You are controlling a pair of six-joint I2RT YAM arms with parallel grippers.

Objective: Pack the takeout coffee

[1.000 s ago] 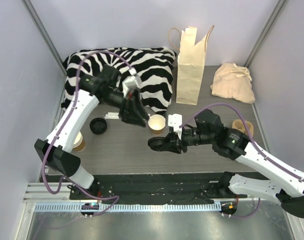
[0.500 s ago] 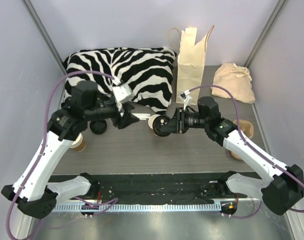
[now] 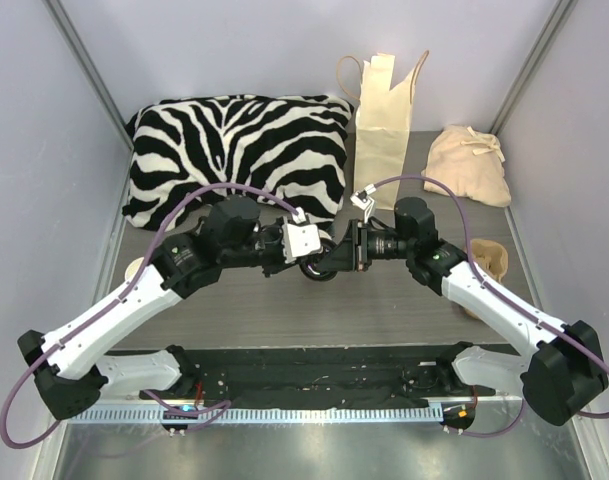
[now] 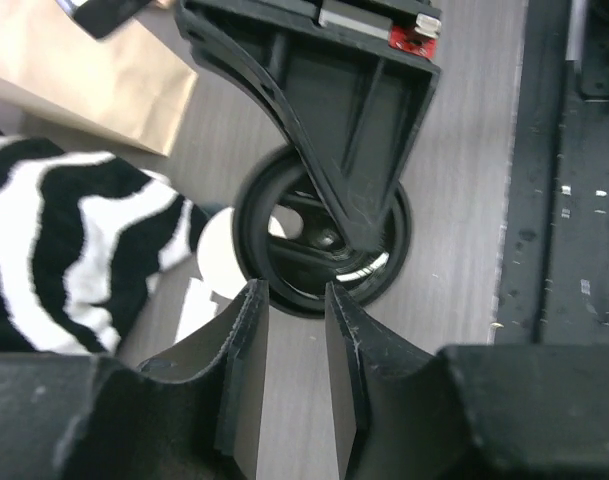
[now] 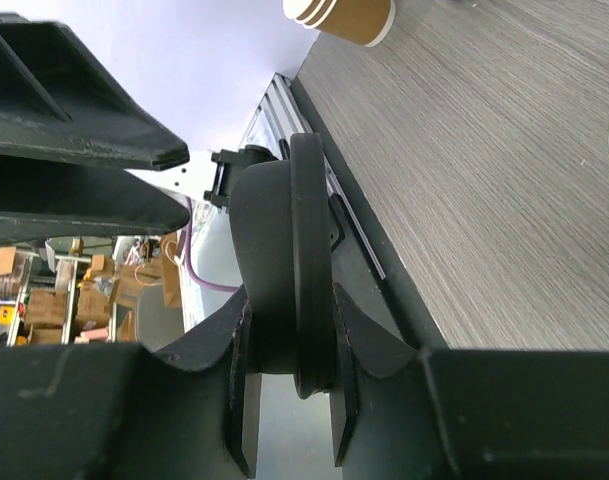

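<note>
One second on, left claw [image 4: 294, 295] had swung in to the lid [image 5: 309, 200], fingers slightly parted, empty; right claw [image 5: 292, 305] still clamped the lid edgewise; cup [image 4: 216, 265] stood behind it on worktop [image 5: 484, 150].

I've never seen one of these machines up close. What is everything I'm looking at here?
table: one, grey wood grain, under everything.
zebra cushion: one, black and white, back left.
paper bag: one, cream, standing at back centre.
cloth pouch: one, beige, back right.
takeout coffee cup: one, only its pale inside shows, behind the lid.
black lid: one, black, mid-table, held on edge.
white-topped cup: brown, left edge of the table.
brown item: one, right edge, partly hidden, unclear what.
white packet: white, beside the cushion.
arms: two, black and white, left arm and right arm.
left gripper: black, slightly open at the lid's rim.
right gripper: black, clamped on the lid.
</note>
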